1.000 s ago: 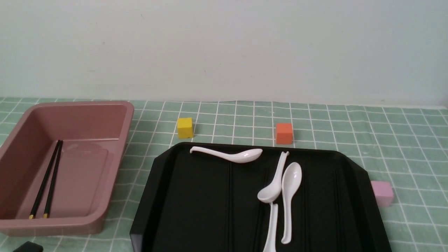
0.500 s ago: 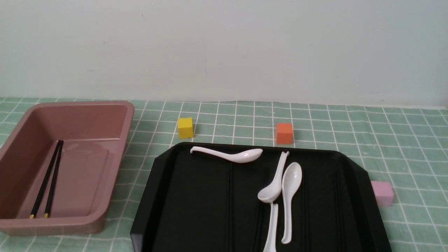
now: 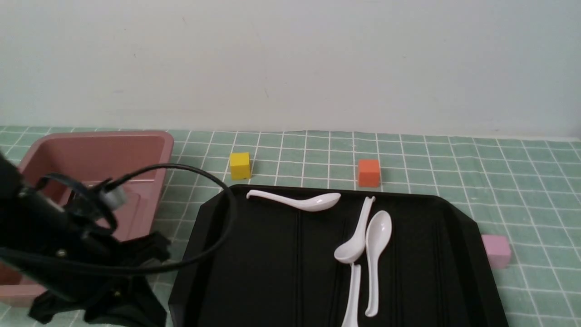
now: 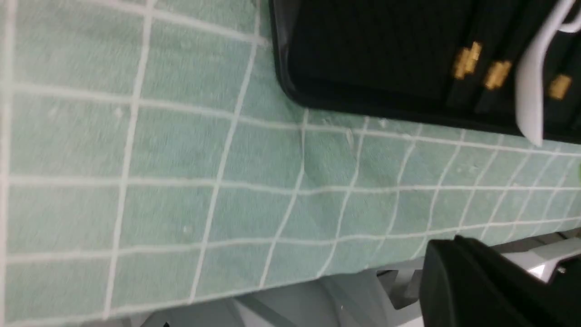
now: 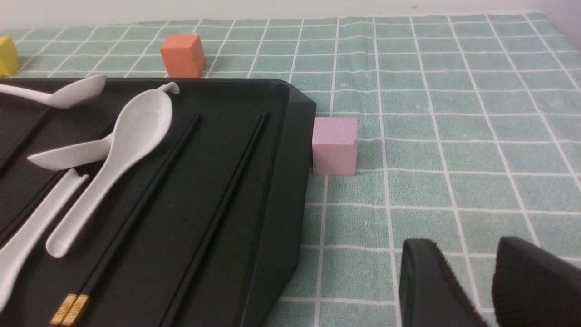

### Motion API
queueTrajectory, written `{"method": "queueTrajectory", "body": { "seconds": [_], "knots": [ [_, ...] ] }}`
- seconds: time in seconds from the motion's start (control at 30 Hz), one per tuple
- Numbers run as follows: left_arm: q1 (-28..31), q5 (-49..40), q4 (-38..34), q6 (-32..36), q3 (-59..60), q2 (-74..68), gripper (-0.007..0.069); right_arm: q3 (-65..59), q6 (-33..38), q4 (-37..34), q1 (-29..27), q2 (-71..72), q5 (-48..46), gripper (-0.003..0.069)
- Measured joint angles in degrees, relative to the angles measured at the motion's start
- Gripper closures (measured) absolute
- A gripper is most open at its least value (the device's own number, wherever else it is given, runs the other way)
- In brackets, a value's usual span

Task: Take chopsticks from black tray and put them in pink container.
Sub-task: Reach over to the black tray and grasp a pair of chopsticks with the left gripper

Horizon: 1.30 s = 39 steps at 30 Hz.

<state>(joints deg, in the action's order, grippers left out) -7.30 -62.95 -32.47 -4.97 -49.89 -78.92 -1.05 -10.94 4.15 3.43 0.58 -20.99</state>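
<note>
Not finished yet: chopsticks (image 5: pixel 132 214) lie in the black tray (image 3: pixel 254 254), centre frame. Left end effector (image 3: pixel 131 263) blurs lower left over the pink container (image 3: pixel 136 141), grip unreadable; right end effector (image 5: pixel 467 254) hangs slightly parted, empty.

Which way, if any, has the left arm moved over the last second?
Yes. The left arm has come into the front view from the left, now covering the near half of the pink container, left of the tray.
</note>
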Motion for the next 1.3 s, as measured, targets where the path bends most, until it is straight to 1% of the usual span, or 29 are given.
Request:
{"method": "queueTrajectory", "body": {
  "seconds": [0.03, 0.13, 0.23, 0.3, 0.37, 0.47, 0.5, 0.53, 0.6, 0.63, 0.7, 0.73, 0.77, 0.93, 1.07, 1.2, 1.3],
  "knots": [
    [-3.6, 1.6, 0.5, -1.8, -1.4, -3.2, 0.0637, 0.0, 0.0, 0.0, 0.0, 0.0, 0.0, 0.0419],
    [-11.7, 4.7, 2.5, -7.5, -4.2, -7.7, 0.0637, 0.0, 0.0, 0.0, 0.0, 0.0, 0.0, 0.0419],
    [-19.4, 8.3, 7.9, -15.2, -9.2, -12.8, 0.0636, 0.0, 0.0, 0.0, 0.0, 0.0, 0.0, 0.0419],
    [-23.0, 9.8, 11.3, -18.2, -11.8, -15.1, 0.0622, 0.0, 0.0, 0.0, 0.0, 0.0, 0.0, 0.0419],
    [-26.3, 11.7, 14.8, -21.7, -14.2, -17.0, 0.0586, 0.0, 0.0, 0.0, 0.0, 0.0, 0.0, 0.0419],
    [-28.6, 13.7, 17.5, -25.0, -15.8, -18.5, 0.0543, 0.0, 0.0, 0.0, 0.0, 0.0, 0.0, 0.0419],
    [-29.8, 14.8, 19.0, -26.7, -16.4, -19.2, 0.0515, 0.0, 0.0, 0.0, 0.0, 0.0, 0.0, 0.0419],
    [-31.0, 16.8, 21.5, -29.1, -17.4, -20.4, 0.0458, 0.0, 0.0, 0.0, 0.0, 0.0, 0.0, 0.0419],
    [-32.0, 18.8, 23.7, -32.1, -17.9, -21.5, 0.0398, 0.0, 0.0, 0.0, 0.0, 0.0, 0.0, 0.0419],
    [-32.3, 20.4, 24.8, -33.7, -18.0, -22.3, 0.0354, 0.0, 0.0, 0.0, 0.0, 0.0, 0.0, 0.0419],
    [-32.4, 21.6, 25.5, -34.9, -18.0, -23.0, 0.0326, 0.0, 0.0, 0.0, 0.0, 0.0, 0.0, 0.0419],
    [-32.5, 23.1, 25.8, -36.0, -18.0, -24.1, 0.0296, 0.0, 0.0, 0.0, 0.0, 0.0, 0.0, 0.0419],
    [-32.5, 23.9, 25.8, -36.5, -18.0, -24.8, 0.0281, 0.0, 0.0, 0.0, 0.0, 0.0, 0.0, 0.0419],
    [-32.5, 24.2, 25.4, -37.1, -18.9, -27.6, 0.0265, 0.0, 0.0, 0.0, 0.0, 0.0, 0.0, 0.0419],
    [-32.5, 21.6, 25.4, -37.5, -21.9, -29.3, 0.0272, 0.0, 0.0, 0.0, 0.0, 0.0, 0.0, 0.0419],
    [-32.5, 17.7, 27.1, -37.9, -27.2, -31.8, 0.0288, 0.0, 0.0, 0.0, 0.0, 0.0, 0.0, 0.0419],
    [-32.5, 16.6, 27.8, -38.0, -28.4, -33.9, 0.0292, 0.0, 0.0, 0.0, 0.0, 0.0, 0.0, 0.0419]
  ]
}}
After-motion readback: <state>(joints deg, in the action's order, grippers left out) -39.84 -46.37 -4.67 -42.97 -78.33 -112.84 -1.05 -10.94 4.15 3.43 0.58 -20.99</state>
